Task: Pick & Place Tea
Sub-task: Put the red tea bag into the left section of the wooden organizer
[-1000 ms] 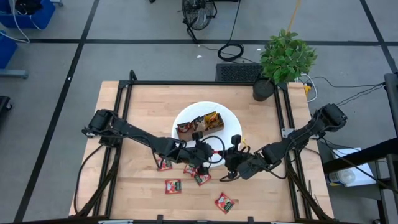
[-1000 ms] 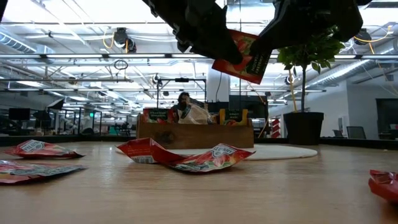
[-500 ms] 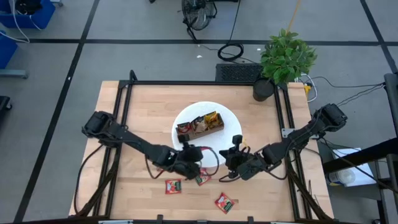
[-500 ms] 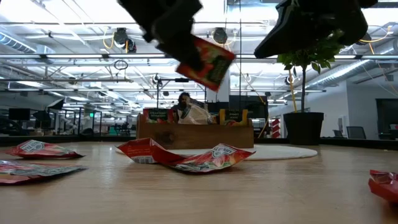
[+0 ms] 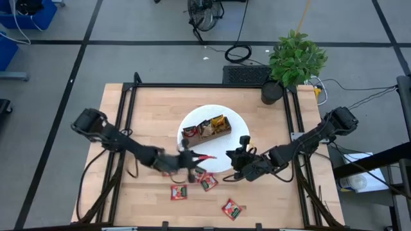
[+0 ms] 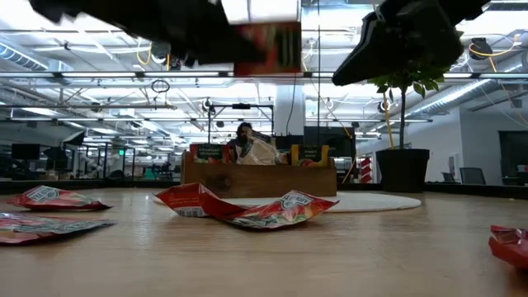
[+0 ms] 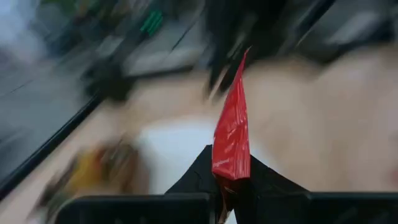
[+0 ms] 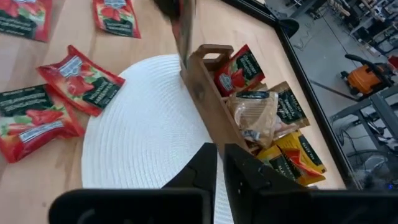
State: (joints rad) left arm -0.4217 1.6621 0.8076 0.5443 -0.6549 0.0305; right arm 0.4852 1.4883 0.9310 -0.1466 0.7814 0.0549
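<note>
The wooden tabletop [image 5: 148, 115] carries a round white placemat [image 5: 232, 122] under both tools, a potted plant [image 5: 292, 61] at its far corner past the right tool [image 5: 239, 156], and red tea sachets [image 5: 178, 192] lying flat nearer than the tools.

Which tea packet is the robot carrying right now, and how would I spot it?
Start at the round white mat mid-table, with the wooden tray on it. Over the mat's near part, the left hand pinches a red sachet. Unlike the other red sachets lying flat on the wood, it hangs in the air, edge-on.
</note>
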